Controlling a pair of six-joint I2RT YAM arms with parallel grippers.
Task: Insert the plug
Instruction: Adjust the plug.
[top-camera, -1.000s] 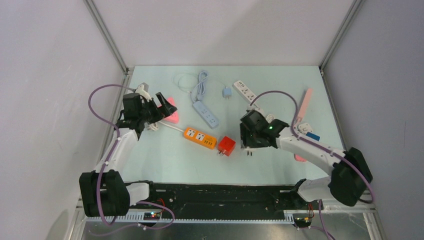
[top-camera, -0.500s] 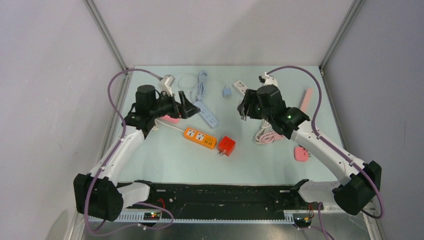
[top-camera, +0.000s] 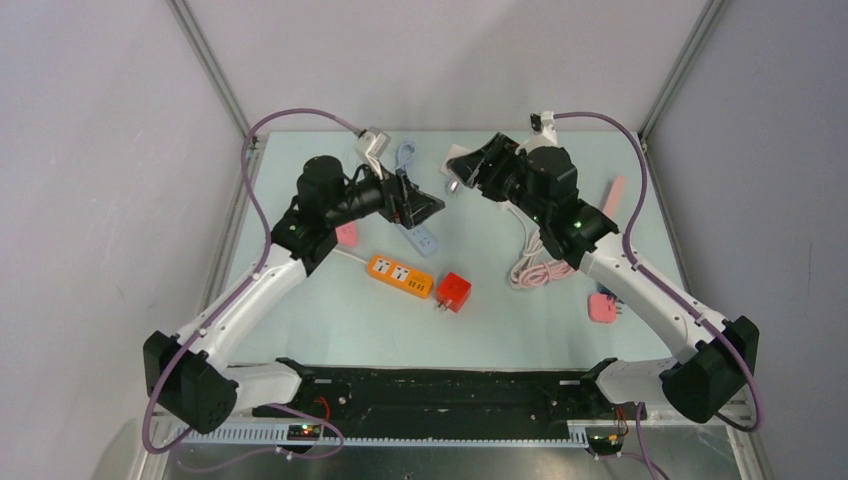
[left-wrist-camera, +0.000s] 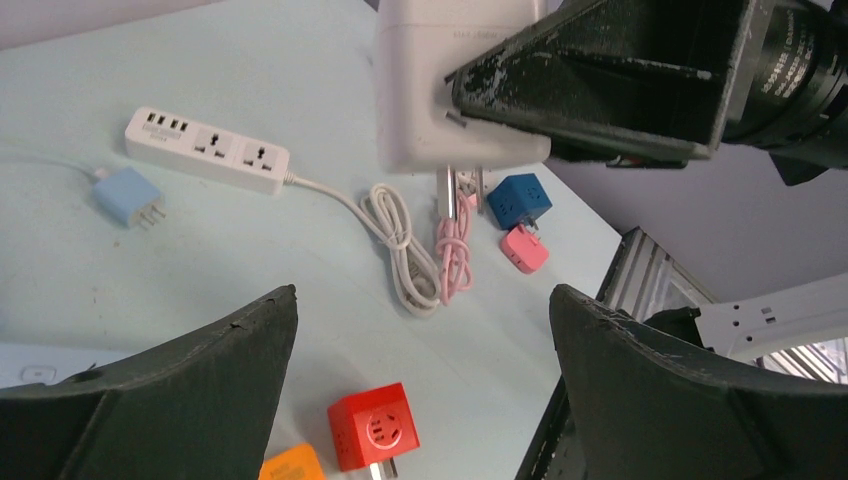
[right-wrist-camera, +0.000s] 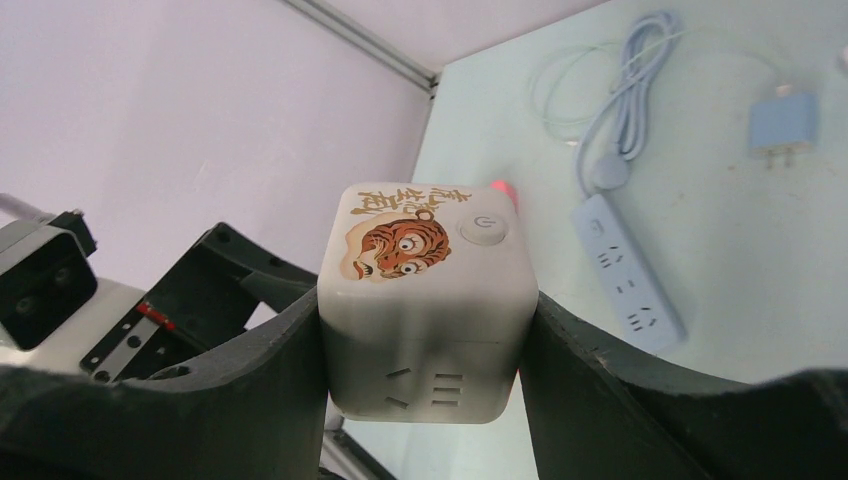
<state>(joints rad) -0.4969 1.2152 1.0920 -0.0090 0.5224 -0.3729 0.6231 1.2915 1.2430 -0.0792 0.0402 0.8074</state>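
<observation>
A white cube plug (right-wrist-camera: 425, 300) with a tiger sticker and a round button sits squeezed between the fingers of my right gripper (right-wrist-camera: 428, 335), which is shut on it. In the left wrist view the same cube (left-wrist-camera: 440, 100) hangs in the air with its metal prongs (left-wrist-camera: 450, 192) pointing down. From above, the right gripper (top-camera: 470, 172) is raised over the back middle of the table. My left gripper (top-camera: 420, 207) faces it from the left, also raised. Its fingers (left-wrist-camera: 422, 292) stand wide open with nothing between them.
On the table lie an orange power strip (top-camera: 400, 275), a red cube plug (top-camera: 452, 292), a light blue strip (top-camera: 420, 235), a white strip (left-wrist-camera: 208, 150), a small blue charger (left-wrist-camera: 125, 195), coiled pink and white cables (top-camera: 535, 270) and a pink plug (top-camera: 602, 307).
Both arms rose and swung toward the back middle of the table. The right gripper carried the white cube up from near the red cube. The left gripper left the pink object at the left.
</observation>
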